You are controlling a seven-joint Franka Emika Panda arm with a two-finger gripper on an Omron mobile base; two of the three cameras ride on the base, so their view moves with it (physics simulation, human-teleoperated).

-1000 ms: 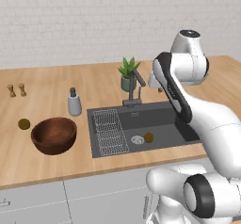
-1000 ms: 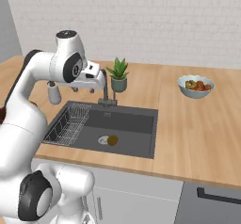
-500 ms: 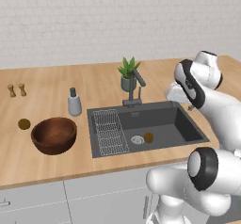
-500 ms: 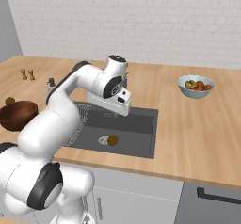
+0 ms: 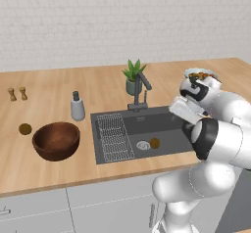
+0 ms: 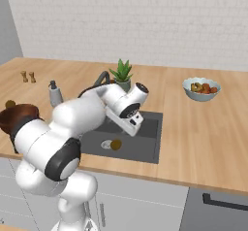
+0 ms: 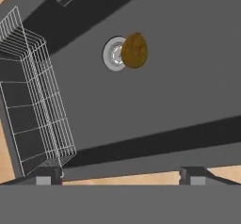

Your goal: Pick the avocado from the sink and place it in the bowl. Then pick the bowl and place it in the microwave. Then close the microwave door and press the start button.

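The small rounded golden-brown avocado (image 5: 155, 142) lies on the floor of the dark grey rectangular sink (image 5: 166, 124), touching the edge of the round metal drain (image 5: 142, 145) on its right side in the left base view. In the hand view the avocado (image 7: 134, 50) overlaps the rim of the drain (image 7: 113, 53), with the white wire rack (image 7: 33, 91) standing apart to the left.

The two-finger gripper (image 7: 120, 175) hangs above the sink's near edge, well apart from the fruit; its two dark fingertips (image 7: 44, 176) stand wide apart (nothing between them), so it is open and empty. In the right base view the white arm bends over the basin, its wrist above the sink's right half.

The wide, deep, dark reddish-brown wooden bowl (image 5: 56, 140) sits on the light wooden table (image 5: 44, 173) to the left of the sink, well apart from the avocado. A darker olive-brown round lump (image 5: 25, 128) lies just beyond the bowl's left side. A grey soap bottle (image 5: 77, 106) stands near the sink's back left corner, and a potted green plant (image 5: 133, 76) stands behind the dark grey faucet (image 5: 141, 92). A pale blue bowl of mixed fruit (image 6: 201, 89) rests on the table to the right.
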